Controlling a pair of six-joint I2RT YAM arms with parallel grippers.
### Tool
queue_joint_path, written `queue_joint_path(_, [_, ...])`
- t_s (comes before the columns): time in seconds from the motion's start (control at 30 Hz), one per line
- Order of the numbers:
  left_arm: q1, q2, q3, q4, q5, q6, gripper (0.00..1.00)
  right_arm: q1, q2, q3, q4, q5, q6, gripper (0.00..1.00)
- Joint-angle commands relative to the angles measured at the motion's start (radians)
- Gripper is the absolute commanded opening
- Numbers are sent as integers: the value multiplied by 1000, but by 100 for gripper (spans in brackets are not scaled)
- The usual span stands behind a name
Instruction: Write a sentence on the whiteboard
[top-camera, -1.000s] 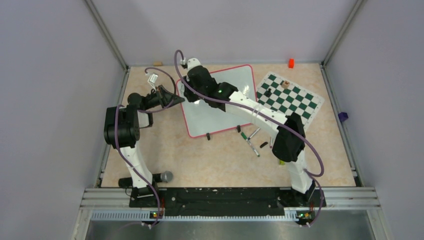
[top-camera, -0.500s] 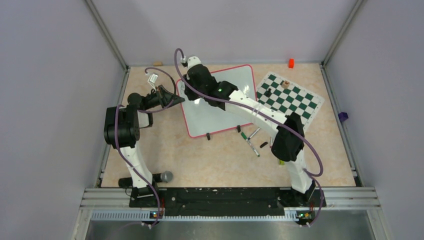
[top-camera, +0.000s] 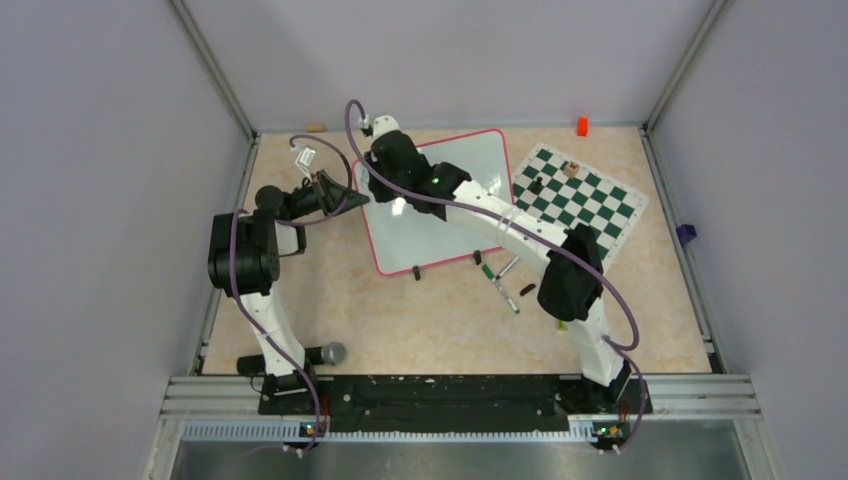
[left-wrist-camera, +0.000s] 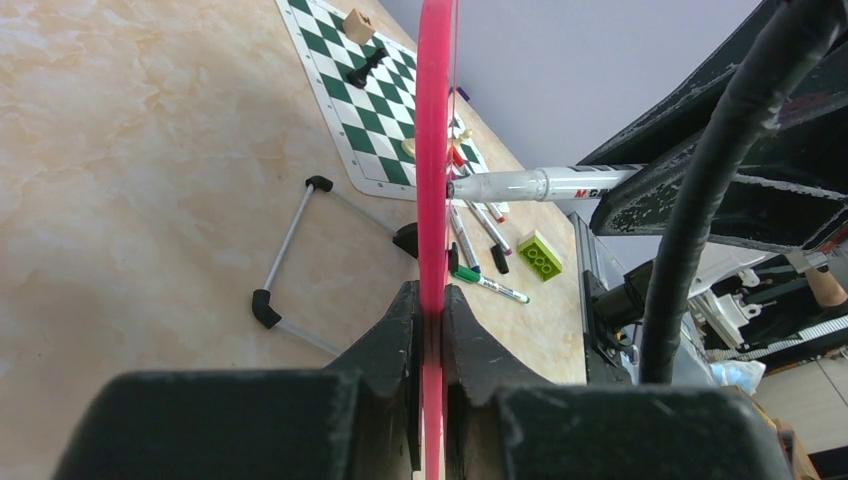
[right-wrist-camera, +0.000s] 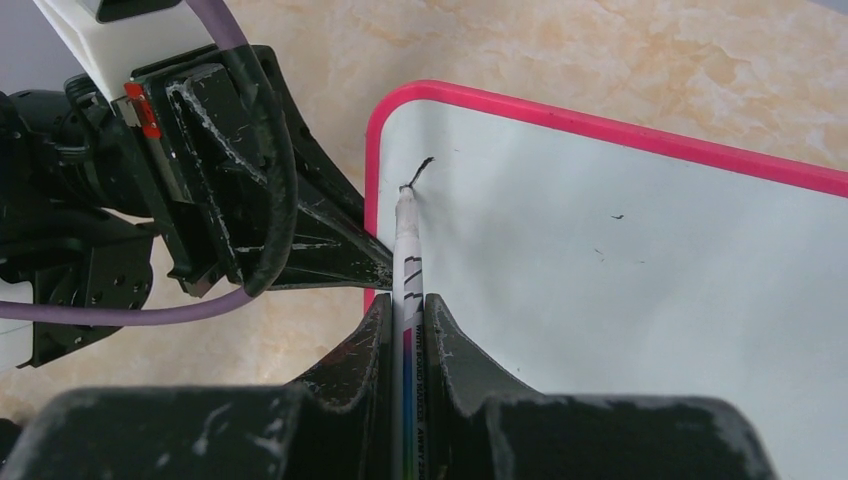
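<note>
The whiteboard (right-wrist-camera: 620, 270) has a glossy white face, lightly flecked, and a smooth pink rim that looks plastic. The tabletop (right-wrist-camera: 560, 50) is smooth, marbled beige, stone-like. The marker (right-wrist-camera: 408, 250) at centre frame is shiny white plastic. The right gripper (right-wrist-camera: 405, 312) has matt black fingers (right-wrist-camera: 460, 350), scuffed pale. The chess mat (left-wrist-camera: 345, 90) shows a faint sheen.

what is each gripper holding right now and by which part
The left gripper clamps the whiteboard by its pink rim. The right gripper grips a marker around its barrel, tip against the board.
</note>
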Motion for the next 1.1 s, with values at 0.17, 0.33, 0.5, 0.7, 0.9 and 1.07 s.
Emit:
queue_joint_path(0.17, [-14, -9, 12, 108, 25, 1, 0, -32, -33, -5, -38, 70, -2, 0])
queue_joint_path(0.33, [-14, -9, 11, 108, 26, 1, 0, -50, -64, -50, -38, 75, 7, 0])
queue_joint_path(0.5, [-14, -11, 10, 108, 26, 3, 0, -64, -89, -78, -38, 76, 13, 0])
queue_joint_path(0.7, [-15, -9, 10, 108, 25, 3, 0, -66, -97, -63, -38, 36, 12, 0])
queue_joint_path(0.9, [-14, -10, 10, 108, 25, 2, 0, -73, -151, -70, 27, -68, 28, 0])
queue_joint_path(1.07, [-14, -10, 11, 108, 25, 3, 0, -83, -157, -47, 40, -88, 31, 0])
